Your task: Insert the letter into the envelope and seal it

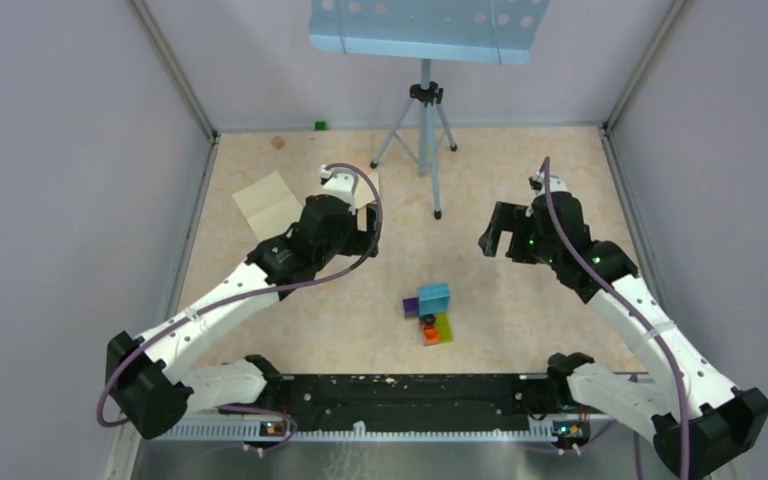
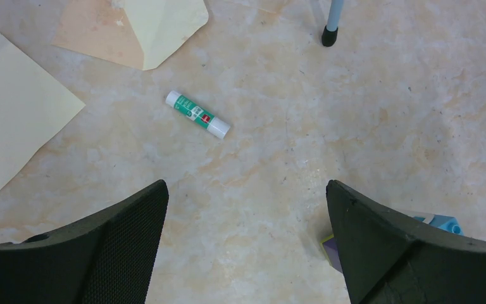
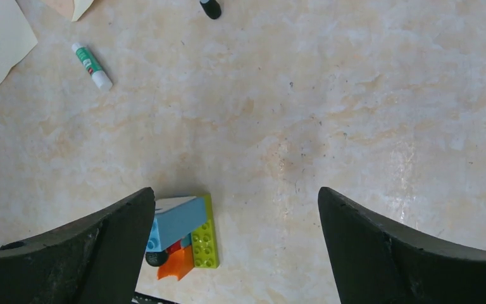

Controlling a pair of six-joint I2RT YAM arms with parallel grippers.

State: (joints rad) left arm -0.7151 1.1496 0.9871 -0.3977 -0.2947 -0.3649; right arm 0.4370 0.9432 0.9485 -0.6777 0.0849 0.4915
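Left gripper point(image 2: 247, 190) hangs over bare table point(image 2: 380, 114), jaws spread wide, nothing between them. Just ahead of it lies the glue stick point(image 2: 197, 114), on its side, and that is our marker. The letter point(image 2: 12, 120) lies flat to the left of the glue stick, well apart from it, one corner pointing toward it. The envelope point(image 2: 92, 31) is beyond the glue stick and a little left (its flap looks paler than the tan body), flat on the table, near the letter but not touching. Over to the right gripper point(image 3: 235, 196): jaws also gaping, nothing held, raised over open table. From its camera the glue stick sits far off at upper left, and the blocks point(image 3: 180, 237) lie on the near side of the glue stick, right beside the gripper's left finger.
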